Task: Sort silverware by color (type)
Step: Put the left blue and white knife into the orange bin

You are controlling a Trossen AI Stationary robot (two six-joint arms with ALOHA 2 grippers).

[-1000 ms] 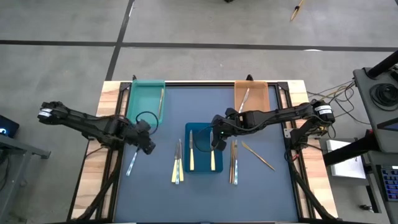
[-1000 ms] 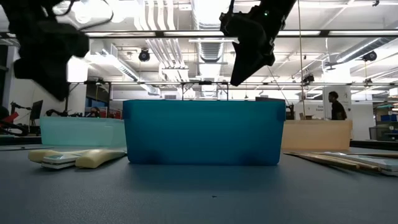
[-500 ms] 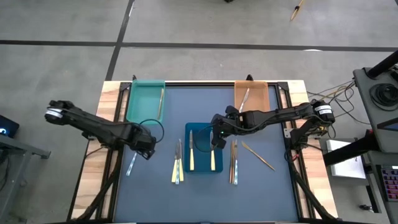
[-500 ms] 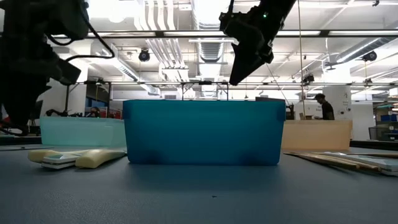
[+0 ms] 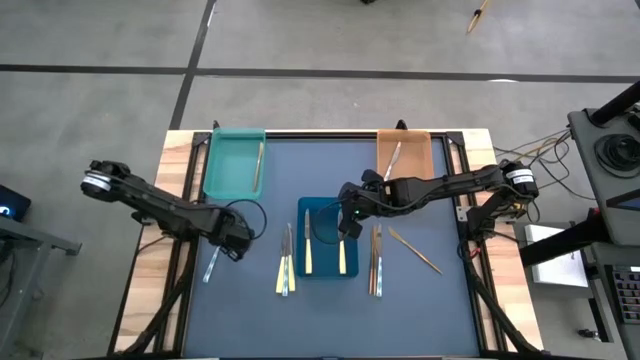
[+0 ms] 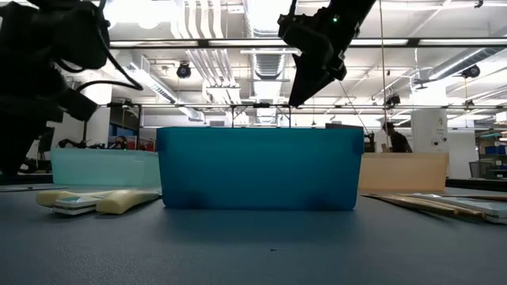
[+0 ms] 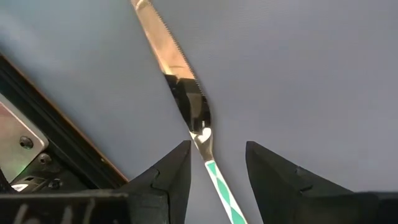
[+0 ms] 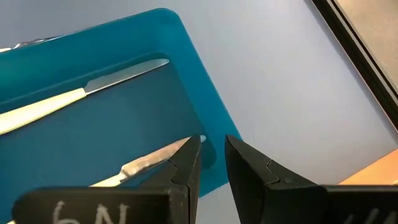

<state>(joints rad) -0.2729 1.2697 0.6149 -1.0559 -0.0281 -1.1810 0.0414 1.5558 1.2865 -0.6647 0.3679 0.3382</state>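
Left end effector (image 5: 234,247) low over the table (image 5: 440,300), fingers (image 7: 171,177) spread apart, straddling a teal-handled knife (image 7: 186,109) lying flat on the mat; nothing gripped. The knife (image 5: 212,262) runs out past its tips.

Right end effector (image 5: 345,228) above the blue tray (image 5: 301,207), fingers (image 8: 186,163) released with a narrow gap, empty. Two cream-handled knives (image 8: 74,94) lie in the tray just beneath it. More cream utensils (image 5: 285,262) on the table to the tray's left, gold ones (image 5: 375,260) just beside the right end effector. Teal tray (image 5: 233,160) and orange tray (image 5: 403,150) each hold one piece.
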